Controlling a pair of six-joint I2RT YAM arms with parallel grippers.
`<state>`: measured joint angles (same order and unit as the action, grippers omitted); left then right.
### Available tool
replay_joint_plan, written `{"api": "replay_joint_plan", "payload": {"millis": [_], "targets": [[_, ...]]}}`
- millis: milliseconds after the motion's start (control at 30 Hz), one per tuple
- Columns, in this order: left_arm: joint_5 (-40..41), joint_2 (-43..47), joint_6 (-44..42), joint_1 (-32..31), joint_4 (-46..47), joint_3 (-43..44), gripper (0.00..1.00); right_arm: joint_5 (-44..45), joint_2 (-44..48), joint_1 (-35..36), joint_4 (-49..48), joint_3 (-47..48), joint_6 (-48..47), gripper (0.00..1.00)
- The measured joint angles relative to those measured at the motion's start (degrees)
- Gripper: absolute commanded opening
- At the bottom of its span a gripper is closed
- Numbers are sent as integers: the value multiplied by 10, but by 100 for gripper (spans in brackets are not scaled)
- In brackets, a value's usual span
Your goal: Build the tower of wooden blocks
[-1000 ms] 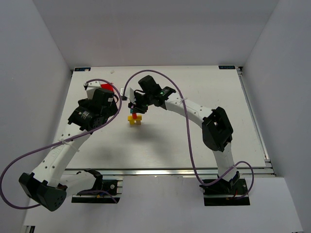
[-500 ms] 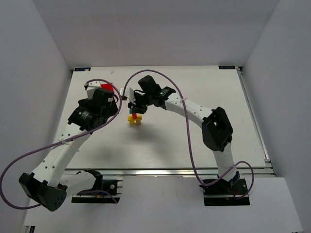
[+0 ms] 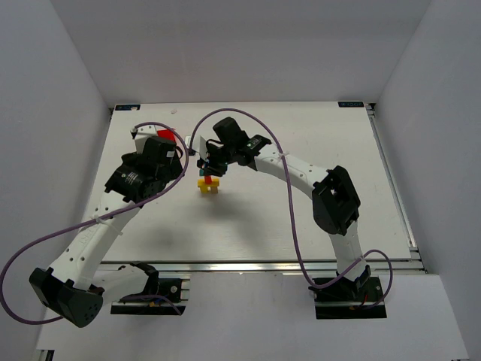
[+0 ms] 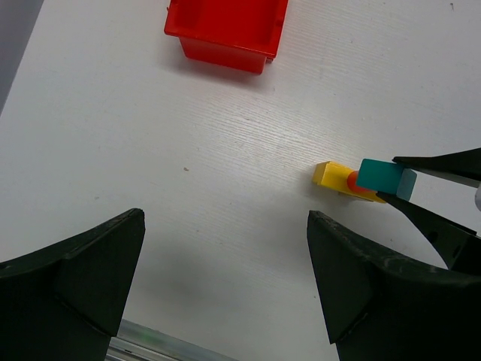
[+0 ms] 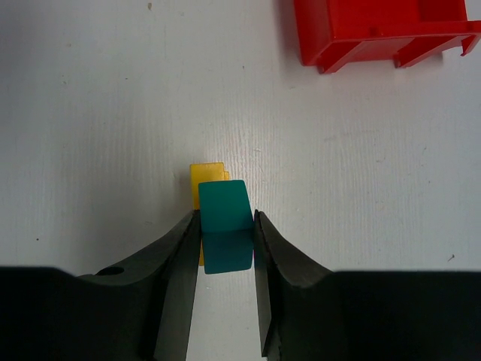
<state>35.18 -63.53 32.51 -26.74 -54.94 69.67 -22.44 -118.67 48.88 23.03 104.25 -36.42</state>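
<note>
Almost nothing is shifting: the right gripper (image 5: 225, 226) is staying clamped on the teal block (image 5: 223, 204), holding it over the wood block tower (image 3: 208, 184) left of centre in the top view. The left gripper (image 4: 225, 233) is waiting wide open. Placement is likely being lined up, not released.

a: table finish?
b: table (image 4: 225, 188): white, matt, fine wood-like grain.
a: bin?
b: red bin (image 4: 225, 30): smooth plastic, slight gloss.
a: blocks?
b: wood block tower (image 4: 342, 179): painted, matt. teal block (image 5: 224, 214): smooth, even coat.
a: fingers?
b: right gripper fingers (image 5: 176, 263): black, matt, plastic-looking.
</note>
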Motion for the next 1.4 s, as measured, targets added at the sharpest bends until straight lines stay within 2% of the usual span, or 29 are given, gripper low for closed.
{"api": "replay_joint_plan", "payload": {"millis": [367,667,1067,1200,1333,1400], "targets": [[-6,0,-5,0,2,0,98,3,0,0,-5,-1,-2,34],[-12,0,-8,0,3,-3,98,10,0,0,-6,-2,-7,42],[-16,0,-12,1,10,-7,98,9,0,0,-6,-2,-12,44],[-21,0,-15,2,10,-7,98,8,0,0,-6,-2,-12,53],[-27,0,-17,3,11,-7,98,2,0,0,-6,-2,-14,58],[-30,1,-17,3,12,-7,98,-2,0,0,-6,-2,-14,65]]}}
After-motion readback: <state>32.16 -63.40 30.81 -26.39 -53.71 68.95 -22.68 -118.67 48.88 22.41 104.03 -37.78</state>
